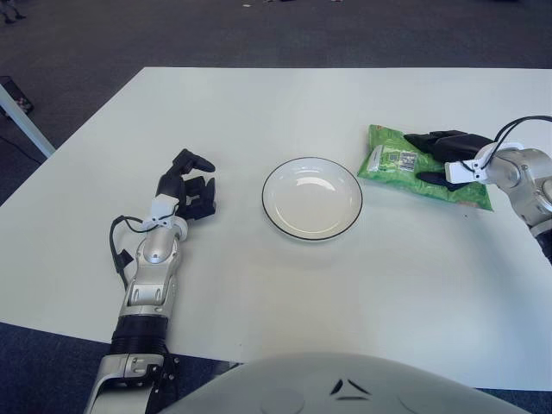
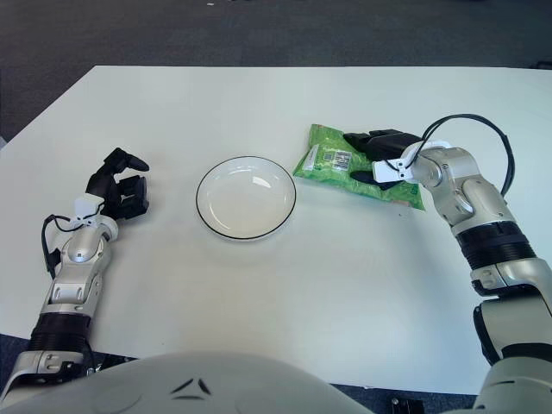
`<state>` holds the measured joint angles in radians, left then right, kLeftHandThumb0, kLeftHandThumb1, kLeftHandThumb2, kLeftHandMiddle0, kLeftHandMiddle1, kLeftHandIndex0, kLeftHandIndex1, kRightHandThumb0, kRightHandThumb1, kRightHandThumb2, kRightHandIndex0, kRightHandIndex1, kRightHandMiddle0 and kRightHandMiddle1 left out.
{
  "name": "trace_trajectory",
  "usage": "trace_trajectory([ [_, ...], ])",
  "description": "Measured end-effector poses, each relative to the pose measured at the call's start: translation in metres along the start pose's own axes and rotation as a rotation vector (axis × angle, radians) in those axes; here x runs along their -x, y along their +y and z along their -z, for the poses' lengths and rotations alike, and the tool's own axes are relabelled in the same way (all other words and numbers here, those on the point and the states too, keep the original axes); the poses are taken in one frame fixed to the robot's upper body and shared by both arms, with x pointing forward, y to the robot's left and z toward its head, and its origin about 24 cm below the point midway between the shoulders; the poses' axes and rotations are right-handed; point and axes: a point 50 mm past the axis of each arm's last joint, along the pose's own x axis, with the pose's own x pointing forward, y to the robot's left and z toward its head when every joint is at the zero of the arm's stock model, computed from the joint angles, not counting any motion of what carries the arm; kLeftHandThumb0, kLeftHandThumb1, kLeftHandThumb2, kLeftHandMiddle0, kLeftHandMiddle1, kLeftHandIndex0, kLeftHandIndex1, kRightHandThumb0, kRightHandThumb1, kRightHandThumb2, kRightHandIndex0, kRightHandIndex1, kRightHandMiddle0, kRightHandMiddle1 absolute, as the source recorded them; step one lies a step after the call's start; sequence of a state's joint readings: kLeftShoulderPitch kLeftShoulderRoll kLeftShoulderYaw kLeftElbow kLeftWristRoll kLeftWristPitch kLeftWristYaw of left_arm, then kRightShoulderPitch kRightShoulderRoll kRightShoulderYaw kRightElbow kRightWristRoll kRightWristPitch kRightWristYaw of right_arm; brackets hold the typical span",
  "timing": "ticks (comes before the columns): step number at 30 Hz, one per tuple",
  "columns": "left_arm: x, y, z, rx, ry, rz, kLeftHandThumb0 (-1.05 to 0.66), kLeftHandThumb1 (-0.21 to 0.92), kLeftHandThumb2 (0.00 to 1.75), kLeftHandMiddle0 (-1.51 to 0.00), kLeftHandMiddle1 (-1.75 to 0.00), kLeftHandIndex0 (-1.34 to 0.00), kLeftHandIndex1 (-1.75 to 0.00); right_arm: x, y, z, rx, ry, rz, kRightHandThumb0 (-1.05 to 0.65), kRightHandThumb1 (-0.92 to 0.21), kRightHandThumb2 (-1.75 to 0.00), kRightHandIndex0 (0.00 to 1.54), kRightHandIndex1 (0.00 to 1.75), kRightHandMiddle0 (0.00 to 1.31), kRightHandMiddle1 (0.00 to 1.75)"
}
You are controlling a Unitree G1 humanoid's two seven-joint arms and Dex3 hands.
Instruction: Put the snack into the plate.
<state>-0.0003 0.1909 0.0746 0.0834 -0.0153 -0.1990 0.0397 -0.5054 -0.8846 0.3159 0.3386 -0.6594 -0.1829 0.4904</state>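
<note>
Snack (image 1: 398, 163) under right hand (image 1: 442, 156), beside plate (image 1: 281, 217).

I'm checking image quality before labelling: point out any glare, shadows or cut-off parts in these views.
Left eye view: a soft highlight sits inside the plate; the right hand on the snack bag shows, but its forearm is cropped at the frame edge. Right eye view: more of the right arm shows, but its upper part is cropped at the frame edge; the left hand casts only a faint shadow on the table. The robot's torso blocks the bottom edge in both views.
</note>
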Motion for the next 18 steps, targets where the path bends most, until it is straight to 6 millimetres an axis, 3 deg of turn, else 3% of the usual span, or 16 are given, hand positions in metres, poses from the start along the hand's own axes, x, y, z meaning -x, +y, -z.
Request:
trace_trajectory([
  [5, 0.000, 0.000, -0.001, 0.000, -0.004, -0.004, -0.42, 0.53, 1.05, -1.15, -1.75, -0.45, -1.75, -0.002, 0.006, 0.002, -0.027, 0.035, 0.173, -0.89, -0.92, -0.81, 0.00, 0.53, 0.00, 0.86],
  [10, 0.001, 0.000, 0.000, -0.001, -0.001, -0.007, -0.42, 0.53, 1.05, -1.15, -1.75, -0.45, -1.75, -0.001, 0.016, 0.001, -0.070, 0.075, 0.352, -0.77, -0.92, -0.78, 0.00, 1.16, 0.00, 1.46],
  [13, 0.001, 0.000, 0.000, -0.005, 0.000, -0.008, -0.42, 0.53, 1.05, -1.15, -1.75, -0.45, -1.75, 0.000, 0.019, 0.000, -0.100, 0.086, 0.422, -0.49, -0.92, -0.60, 0.00, 1.48, 0.13, 1.65],
  [16, 0.001, 0.000, 0.000, -0.007, 0.002, -0.009, -0.42, 0.53, 1.05, -1.15, -1.75, -0.45, -1.75, 0.000, 0.019, 0.000, -0.130, 0.092, 0.479, -0.40, -0.92, -0.55, 0.00, 1.62, 0.18, 1.72],
  [18, 0.001, 0.000, 0.001, -0.008, 0.003, -0.009, -0.42, 0.53, 1.05, -1.15, -1.75, -0.45, -1.75, 0.000, 0.019, 0.000, -0.148, 0.092, 0.502, -0.21, -0.76, -0.74, 0.23, 1.58, 0.23, 1.73],
])
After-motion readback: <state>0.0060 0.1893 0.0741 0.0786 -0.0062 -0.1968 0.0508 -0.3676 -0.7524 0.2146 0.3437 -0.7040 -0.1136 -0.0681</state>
